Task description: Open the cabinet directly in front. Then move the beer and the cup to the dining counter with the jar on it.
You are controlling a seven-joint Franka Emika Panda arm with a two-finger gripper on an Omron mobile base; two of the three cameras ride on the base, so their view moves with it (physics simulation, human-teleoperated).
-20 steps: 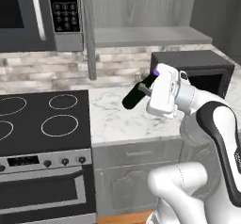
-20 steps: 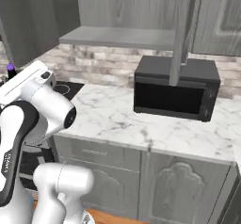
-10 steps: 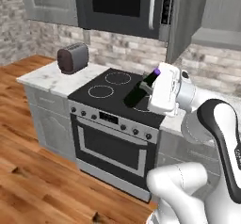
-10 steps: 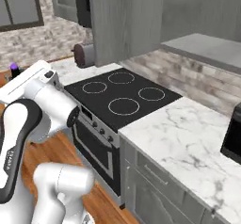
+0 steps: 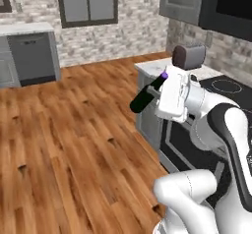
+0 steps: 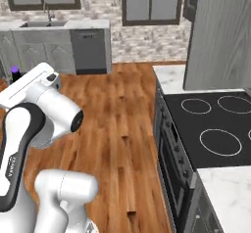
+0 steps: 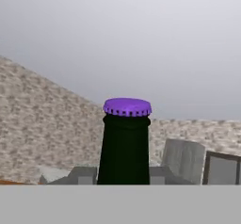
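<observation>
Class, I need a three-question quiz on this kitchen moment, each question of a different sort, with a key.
1. True or false: the gripper holds the beer.
2. Multiple choice: the bottle's cap is A) red B) purple C) green.
3. Fill in: in the left base view, the beer hangs above the wooden ____.

Key: 1 true; 2 B; 3 floor.

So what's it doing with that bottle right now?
Gripper shut on the beer, bottle tilted, carried over wood floor. Stove alongside.
</observation>
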